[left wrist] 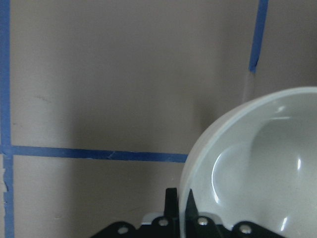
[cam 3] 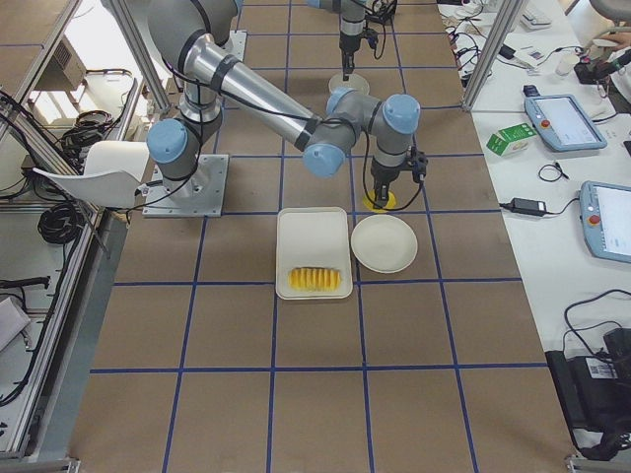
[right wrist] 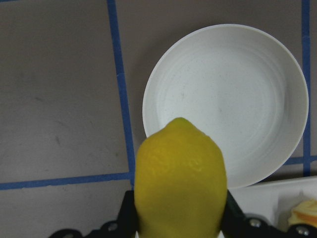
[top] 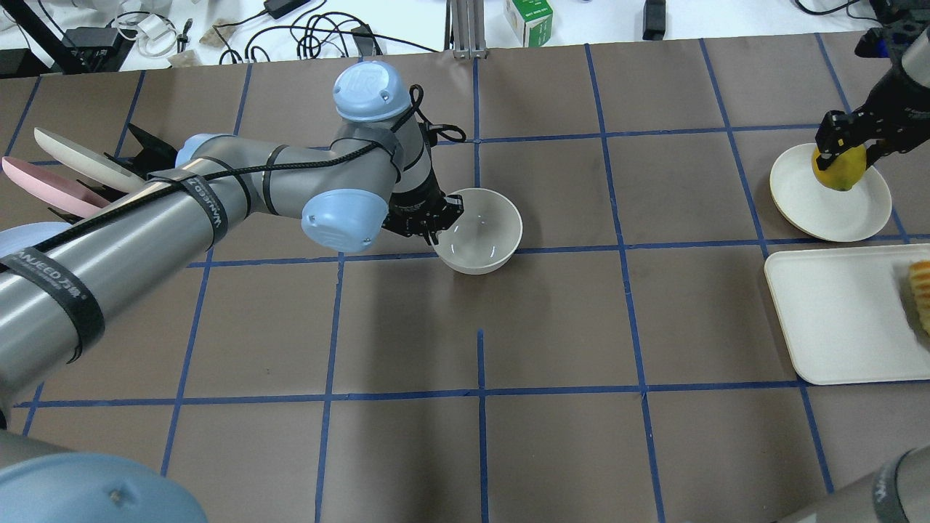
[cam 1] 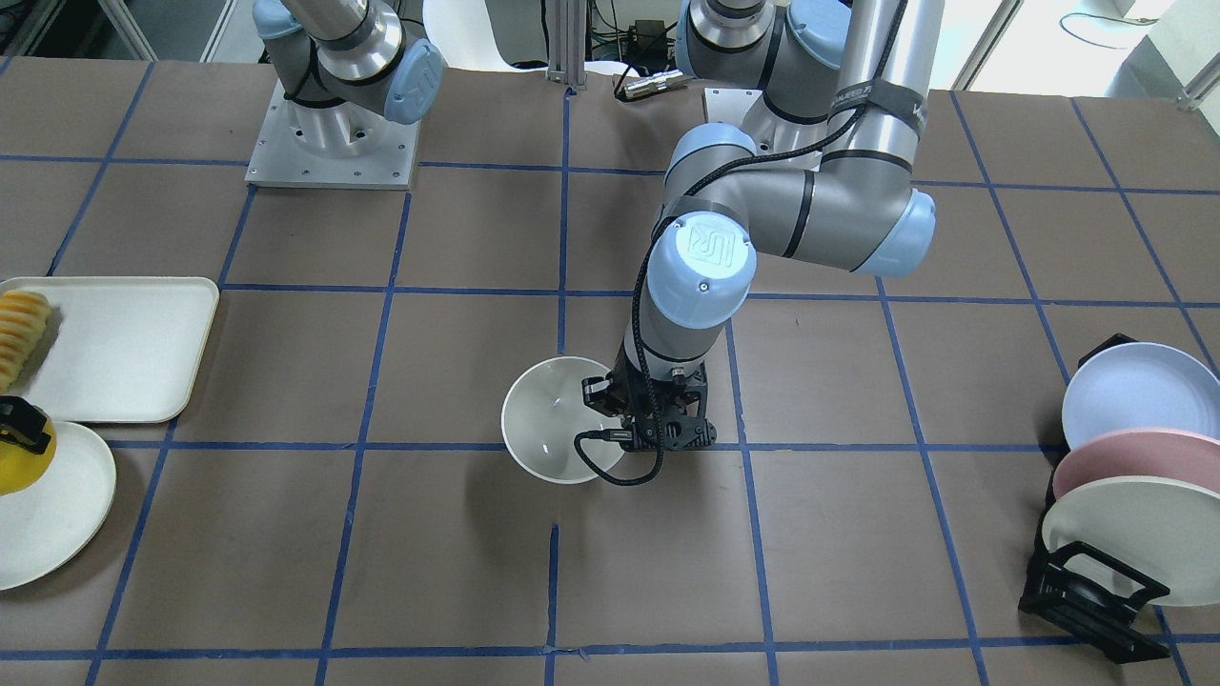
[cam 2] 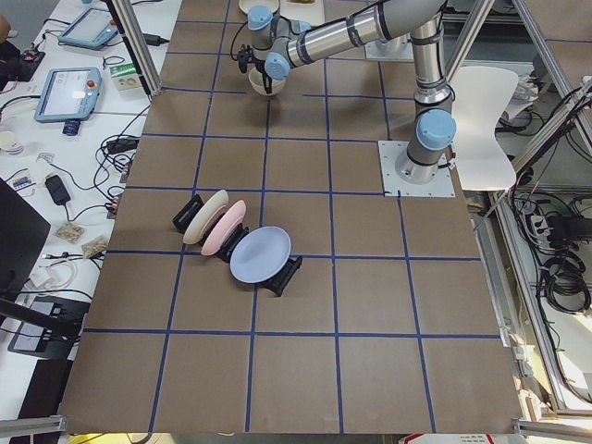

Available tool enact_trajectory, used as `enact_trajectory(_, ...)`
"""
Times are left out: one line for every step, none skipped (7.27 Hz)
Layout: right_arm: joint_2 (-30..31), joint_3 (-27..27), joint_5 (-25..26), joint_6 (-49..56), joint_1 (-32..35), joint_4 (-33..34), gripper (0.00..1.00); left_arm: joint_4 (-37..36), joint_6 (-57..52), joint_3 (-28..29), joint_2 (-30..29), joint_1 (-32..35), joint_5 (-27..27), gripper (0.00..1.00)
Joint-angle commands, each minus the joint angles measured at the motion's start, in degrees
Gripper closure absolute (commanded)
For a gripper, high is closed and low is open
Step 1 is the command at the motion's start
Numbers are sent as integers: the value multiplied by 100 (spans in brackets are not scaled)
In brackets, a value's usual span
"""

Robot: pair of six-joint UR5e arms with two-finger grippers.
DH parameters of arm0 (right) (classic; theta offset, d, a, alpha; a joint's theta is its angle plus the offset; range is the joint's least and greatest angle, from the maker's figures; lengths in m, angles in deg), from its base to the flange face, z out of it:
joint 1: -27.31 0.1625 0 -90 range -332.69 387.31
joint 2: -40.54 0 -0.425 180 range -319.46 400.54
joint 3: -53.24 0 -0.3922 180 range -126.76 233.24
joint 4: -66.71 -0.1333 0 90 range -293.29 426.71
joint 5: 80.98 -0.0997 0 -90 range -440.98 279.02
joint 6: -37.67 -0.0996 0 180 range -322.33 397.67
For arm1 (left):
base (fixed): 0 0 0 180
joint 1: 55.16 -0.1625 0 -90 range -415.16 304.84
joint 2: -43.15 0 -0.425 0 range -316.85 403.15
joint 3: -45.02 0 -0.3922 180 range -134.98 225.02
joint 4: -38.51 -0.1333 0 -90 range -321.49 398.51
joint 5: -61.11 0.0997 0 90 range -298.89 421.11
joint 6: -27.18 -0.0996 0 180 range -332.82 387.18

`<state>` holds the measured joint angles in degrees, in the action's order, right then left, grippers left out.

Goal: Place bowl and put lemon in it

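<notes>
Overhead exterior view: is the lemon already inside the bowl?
No, the bowl is empty, and the lemon sits in the right gripper by the flat plate.

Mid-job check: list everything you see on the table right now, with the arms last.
bowl: one, off-white, empty, near the table's middle.
lemon: one, yellow, held over the flat plate.
flat plate: one, white, at the robot's right end.
tray: one, white, beside the flat plate.
sliced food: one piece, orange-yellow, on the tray's outer end.
racked plates: three (off-white, pink, light blue), in a black rack at the robot's left end.
table: one, brown with a blue tape grid.
left end effector: black, closed on the bowl's rim.
right end effector: black, closed on the lemon.
</notes>
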<state>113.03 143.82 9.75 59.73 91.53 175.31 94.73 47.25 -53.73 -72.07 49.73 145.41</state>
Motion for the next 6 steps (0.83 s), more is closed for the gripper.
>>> enact_trajectory(371,-6,50,-463,869,-226,100,-593,154,-223,-158,102,-1,100)
enact_trajectory(371,-6,15,-762,1334,-209,100,-551,120,-232,-141,102,86,8)
enact_trajectory(328,-14,24,-1313,1887,-130,100,-464,111,-232,16,111,173,0)
enact_trajectory(318,-23,-37,-1788,2284,-103,100,-115,103,-102,148,85,166,0)
enact_trajectory(327,-14,-47,-2193,2549,-94,100,628,102,300,437,41,183,0)
enact_trajectory(318,-14,-64,-2589,2883,-85,100,1950,15,1052,709,-72,418,0)
